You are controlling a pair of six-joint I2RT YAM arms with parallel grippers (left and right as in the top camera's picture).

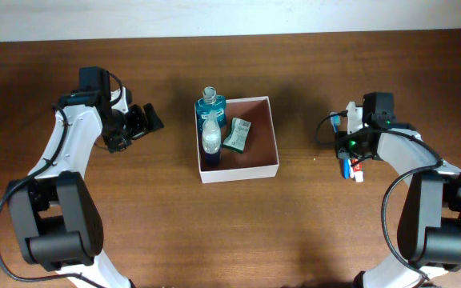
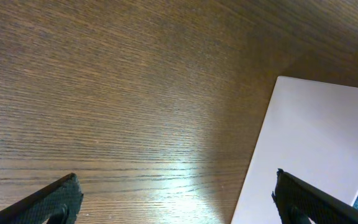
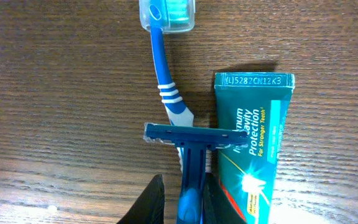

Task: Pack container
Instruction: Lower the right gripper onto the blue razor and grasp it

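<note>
step: I'm at the razor [image 3: 194, 134] pick, far right of the overhead view, beside toothbrush [image 3: 165, 87] and toothpaste [image 3: 253, 143].
right claw [image 3: 184, 190]: narrow, straddling the razor handle from above; can't tell if it's pinching.
left claw [image 2: 179, 208]: wide, empty, raised over the table [image 2: 104, 93], just left of the container [image 1: 240, 171].
container: overhead centre; holds teal bottle [image 1: 210, 104], clear bottle [image 1: 211, 138], packet [image 1: 237, 134]; right side free.
next: I judge a firm pinch on the handle alone, a straight lift, then a carry to the free side.
</note>
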